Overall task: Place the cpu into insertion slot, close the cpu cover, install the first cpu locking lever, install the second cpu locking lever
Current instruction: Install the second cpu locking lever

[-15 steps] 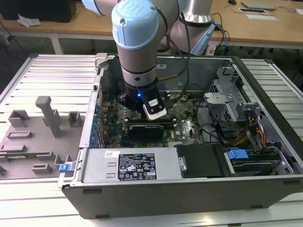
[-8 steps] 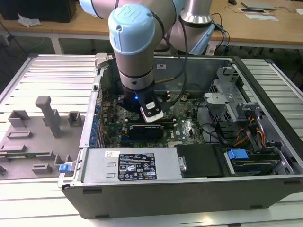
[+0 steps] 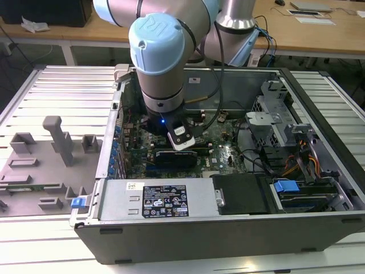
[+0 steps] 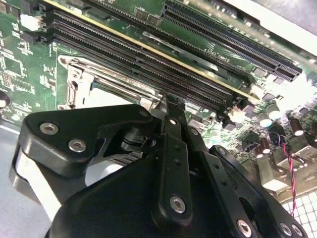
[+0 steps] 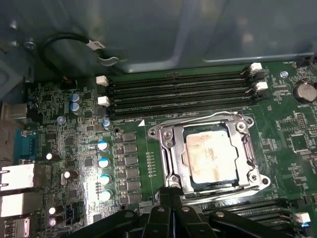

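on the slatted metal table (image 3: 63,85), an open computer case (image 3: 228,228).

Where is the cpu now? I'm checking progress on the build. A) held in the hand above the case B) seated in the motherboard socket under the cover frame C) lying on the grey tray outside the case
B: in the first wrist view the cpu sits in the socket, rimmed by the cpu cover.
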### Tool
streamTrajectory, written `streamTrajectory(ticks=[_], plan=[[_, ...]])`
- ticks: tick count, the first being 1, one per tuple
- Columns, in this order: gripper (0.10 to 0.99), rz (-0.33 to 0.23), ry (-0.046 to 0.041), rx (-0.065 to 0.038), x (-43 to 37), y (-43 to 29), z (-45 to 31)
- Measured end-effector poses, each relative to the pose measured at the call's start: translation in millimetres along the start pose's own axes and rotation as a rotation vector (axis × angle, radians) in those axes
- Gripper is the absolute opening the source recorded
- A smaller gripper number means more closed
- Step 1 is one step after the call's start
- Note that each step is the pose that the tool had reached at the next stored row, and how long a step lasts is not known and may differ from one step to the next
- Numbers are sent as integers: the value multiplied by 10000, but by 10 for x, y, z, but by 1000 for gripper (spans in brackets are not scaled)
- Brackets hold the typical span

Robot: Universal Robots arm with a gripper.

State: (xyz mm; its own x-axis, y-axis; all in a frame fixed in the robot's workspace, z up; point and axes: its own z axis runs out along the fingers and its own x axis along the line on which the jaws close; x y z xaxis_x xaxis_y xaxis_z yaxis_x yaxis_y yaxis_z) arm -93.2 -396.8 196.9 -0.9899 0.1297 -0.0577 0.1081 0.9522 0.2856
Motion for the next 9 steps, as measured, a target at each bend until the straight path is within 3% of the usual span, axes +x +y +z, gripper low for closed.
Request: streamTrajectory(ticks=[6, 9], plan=[[106, -46, 13, 24, 16, -4, 7], [106, -46, 11, 23, 10, 26, -91]])
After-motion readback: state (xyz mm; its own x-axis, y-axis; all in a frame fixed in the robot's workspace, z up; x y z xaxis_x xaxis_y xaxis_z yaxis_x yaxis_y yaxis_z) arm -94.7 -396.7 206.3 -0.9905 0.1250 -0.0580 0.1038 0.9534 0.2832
